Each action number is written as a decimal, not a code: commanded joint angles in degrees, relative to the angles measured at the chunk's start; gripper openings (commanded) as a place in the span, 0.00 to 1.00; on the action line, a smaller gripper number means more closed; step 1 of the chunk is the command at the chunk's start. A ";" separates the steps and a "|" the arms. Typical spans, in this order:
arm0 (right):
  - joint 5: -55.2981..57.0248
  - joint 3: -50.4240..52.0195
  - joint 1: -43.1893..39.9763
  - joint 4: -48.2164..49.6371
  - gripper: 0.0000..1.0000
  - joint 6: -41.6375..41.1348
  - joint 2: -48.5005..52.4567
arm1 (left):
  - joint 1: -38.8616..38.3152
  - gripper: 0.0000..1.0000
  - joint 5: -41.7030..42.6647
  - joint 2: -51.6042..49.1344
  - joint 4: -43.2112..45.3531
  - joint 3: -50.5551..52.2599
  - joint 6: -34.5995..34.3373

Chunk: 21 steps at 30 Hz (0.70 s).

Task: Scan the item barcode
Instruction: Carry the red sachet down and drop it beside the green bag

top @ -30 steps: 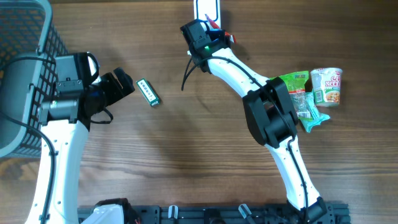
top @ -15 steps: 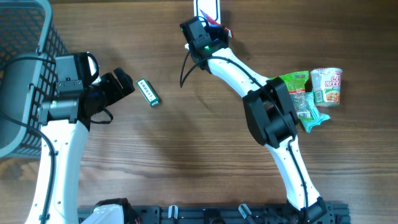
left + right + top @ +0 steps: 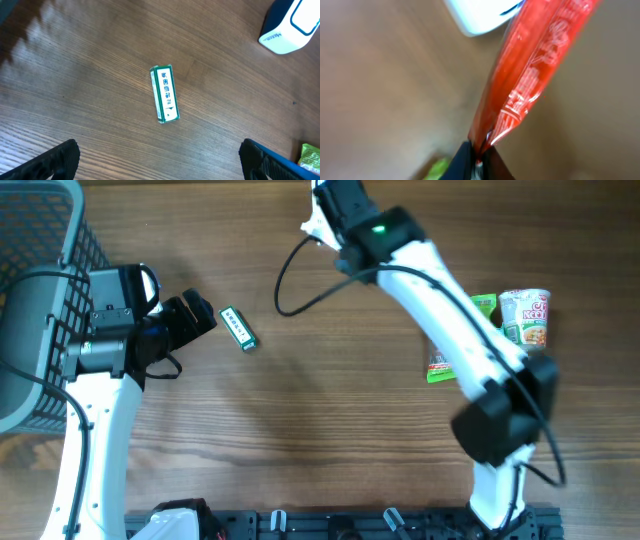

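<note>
Red packet (image 3: 530, 75) pinched in the right fingers (image 3: 460, 162), beside the white scanner (image 3: 480, 15).
Scanning is judged finished; the packet is next to be released. Left fingers (image 3: 55, 160) are spread wide, empty.

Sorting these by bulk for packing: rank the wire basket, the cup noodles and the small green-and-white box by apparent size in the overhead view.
1. wire basket, by far the largest, though the frame edge cuts it off.
2. cup noodles, clearly smaller.
3. small green-and-white box, the smallest, a slim bar lying flat.
</note>
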<state>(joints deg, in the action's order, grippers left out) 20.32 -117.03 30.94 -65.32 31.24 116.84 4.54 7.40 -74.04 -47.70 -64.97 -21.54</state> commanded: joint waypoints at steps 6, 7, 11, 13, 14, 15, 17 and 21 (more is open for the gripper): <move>-20.20 6.51 -7.72 -16.39 0.04 -33.79 -1.01 | -0.20 1.00 0.48 -0.22 0.11 0.04 0.50; -20.22 8.61 -8.52 -15.69 0.04 -35.19 -1.01 | -0.20 1.00 0.48 -0.22 0.11 0.04 0.50; -20.15 18.34 -11.06 -10.86 0.04 -38.71 -1.01 | -0.20 1.00 0.48 -0.22 0.11 0.04 0.50; -19.98 22.77 -11.89 -8.59 0.04 -39.39 -1.01 | -0.20 1.00 0.48 -0.22 0.11 0.04 0.50; -19.98 25.14 -12.24 -7.04 0.04 -39.67 -1.01 | -0.20 1.00 0.48 -0.22 0.11 0.04 0.50; -19.93 27.69 -12.46 -5.09 0.05 -40.30 -1.01 | -0.20 1.00 0.48 -0.22 0.11 0.04 0.50; -19.54 30.67 -12.61 -2.78 0.11 -40.33 -1.01 | -0.20 1.00 0.48 -0.22 0.11 0.04 0.50; -16.90 31.54 -12.59 -1.99 0.47 -40.17 -1.03 | -0.20 1.00 0.48 -0.22 0.11 0.04 0.50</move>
<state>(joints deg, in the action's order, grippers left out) 1.72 -85.65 18.48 -68.03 -7.46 115.35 4.54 7.40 -74.04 -47.70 -64.97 -21.54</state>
